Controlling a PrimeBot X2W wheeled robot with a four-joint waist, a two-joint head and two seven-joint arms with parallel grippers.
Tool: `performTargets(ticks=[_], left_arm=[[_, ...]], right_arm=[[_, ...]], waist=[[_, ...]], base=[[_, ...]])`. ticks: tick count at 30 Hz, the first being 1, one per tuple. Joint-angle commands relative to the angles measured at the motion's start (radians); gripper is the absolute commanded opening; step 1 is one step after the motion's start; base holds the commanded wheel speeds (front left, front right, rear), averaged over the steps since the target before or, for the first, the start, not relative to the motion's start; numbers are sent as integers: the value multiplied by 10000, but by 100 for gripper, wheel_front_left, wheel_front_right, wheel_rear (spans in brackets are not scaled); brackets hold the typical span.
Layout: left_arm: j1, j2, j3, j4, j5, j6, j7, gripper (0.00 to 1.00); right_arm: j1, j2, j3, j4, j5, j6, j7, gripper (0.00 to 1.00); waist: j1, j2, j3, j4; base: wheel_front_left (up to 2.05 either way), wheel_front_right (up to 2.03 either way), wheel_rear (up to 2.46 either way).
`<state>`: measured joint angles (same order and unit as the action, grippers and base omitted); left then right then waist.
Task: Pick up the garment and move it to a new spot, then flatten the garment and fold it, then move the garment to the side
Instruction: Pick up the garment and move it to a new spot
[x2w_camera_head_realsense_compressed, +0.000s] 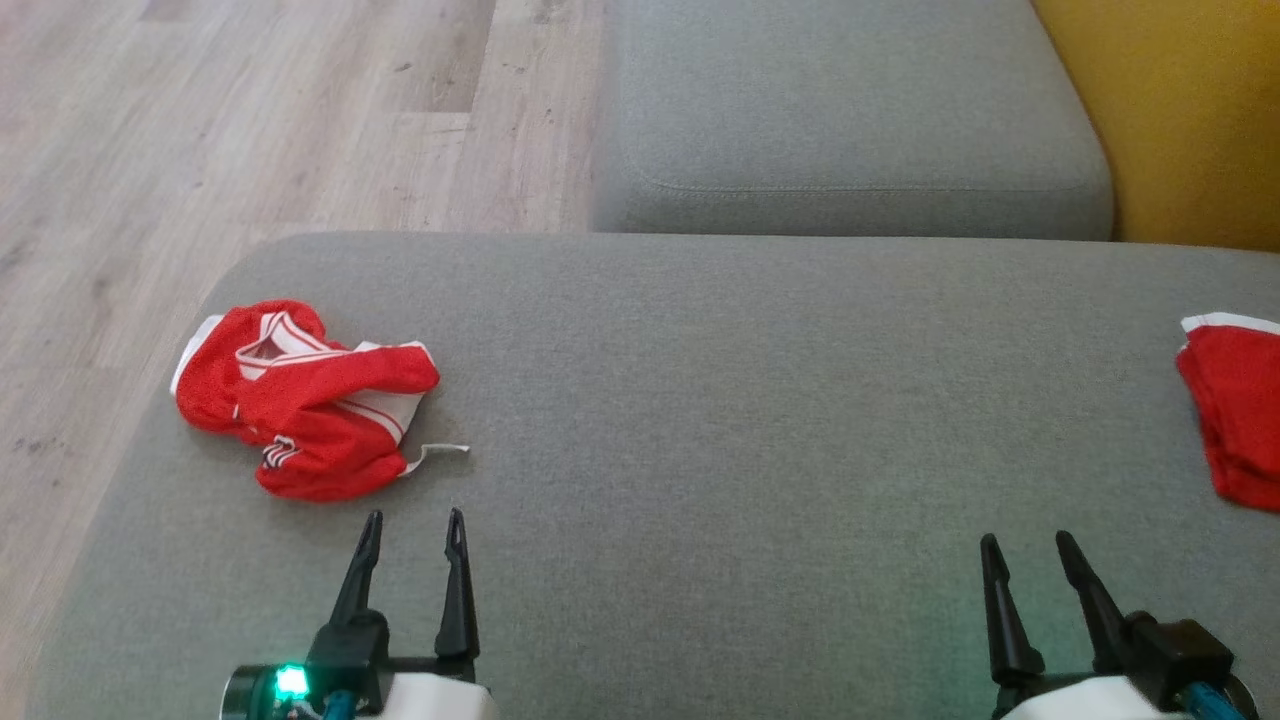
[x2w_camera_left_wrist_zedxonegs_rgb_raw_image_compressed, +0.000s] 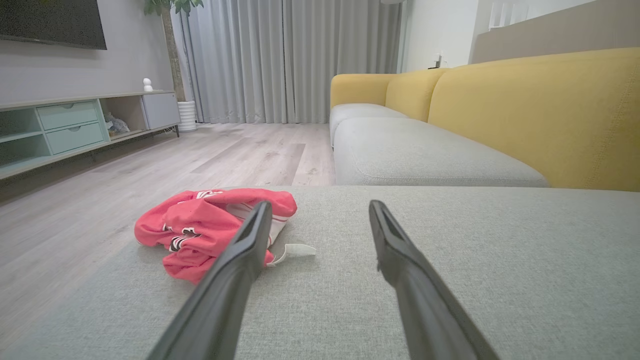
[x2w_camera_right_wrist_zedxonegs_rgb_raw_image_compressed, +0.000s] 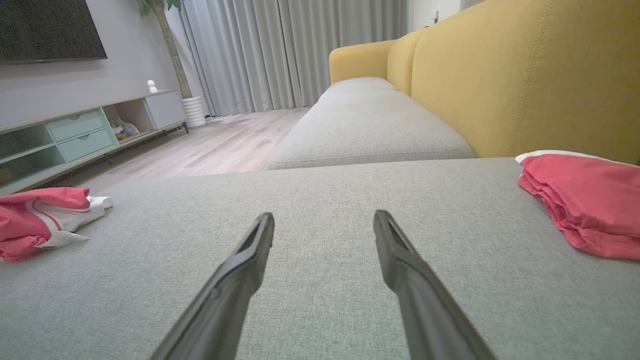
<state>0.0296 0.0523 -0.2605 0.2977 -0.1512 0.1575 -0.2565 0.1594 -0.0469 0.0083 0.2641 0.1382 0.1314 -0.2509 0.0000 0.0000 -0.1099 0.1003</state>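
A crumpled red garment with white trim (x2w_camera_head_realsense_compressed: 305, 398) lies on the grey sofa seat (x2w_camera_head_realsense_compressed: 720, 400) near its left edge; it also appears in the left wrist view (x2w_camera_left_wrist_zedxonegs_rgb_raw_image_compressed: 210, 227) and at the left edge of the right wrist view (x2w_camera_right_wrist_zedxonegs_rgb_raw_image_compressed: 40, 220). My left gripper (x2w_camera_head_realsense_compressed: 413, 528) hovers just in front of it, open and empty, fingers pointing slightly right of the garment (x2w_camera_left_wrist_zedxonegs_rgb_raw_image_compressed: 320, 210). Well away at the lower right, my right gripper (x2w_camera_head_realsense_compressed: 1028, 550) is open too, with nothing between its fingers (x2w_camera_right_wrist_zedxonegs_rgb_raw_image_compressed: 324, 220).
A second red garment, folded flat (x2w_camera_head_realsense_compressed: 1235, 410) (x2w_camera_right_wrist_zedxonegs_rgb_raw_image_compressed: 582, 200), lies at the seat's right edge. Beyond are another grey cushion (x2w_camera_head_realsense_compressed: 850, 110), a yellow backrest (x2w_camera_right_wrist_zedxonegs_rgb_raw_image_compressed: 525, 75), wooden floor (x2w_camera_head_realsense_compressed: 250, 120) to the left, and a TV cabinet (x2w_camera_left_wrist_zedxonegs_rgb_raw_image_compressed: 75, 125).
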Motion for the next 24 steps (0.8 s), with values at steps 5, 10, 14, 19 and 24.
performTargets(ticks=[5,10,14,19,24], left_arm=[[-454,-20,362,-518,244,88,-53,100],[-553,-18,517,-804,482,163,-53,100],[-620,-5,808,-1208,558,259,-53,100],[-515,158,1339,-1678,595,383,-53,100],[-984,517,1688,-1768,667,194,-53,100]], right_arm=[[-271,-70,171,-360,41,-7,-108,100],[-370,-104,81,-392,53,-7,-108,100],[-556,-201,25,-418,81,-7,-108,100],[-872,-323,115,-418,54,-7,-108,100],[-1140,-555,225,-435,18,-7,-108,100]], waist=[[0,0,140,474],[0,0,390,1394],[0,0,706,2306],[0,0,1025,3097],[0,0,1626,3423]], base=[[0,0,0],[0,0,0],[0,0,0],[0,0,0],[0,0,0]])
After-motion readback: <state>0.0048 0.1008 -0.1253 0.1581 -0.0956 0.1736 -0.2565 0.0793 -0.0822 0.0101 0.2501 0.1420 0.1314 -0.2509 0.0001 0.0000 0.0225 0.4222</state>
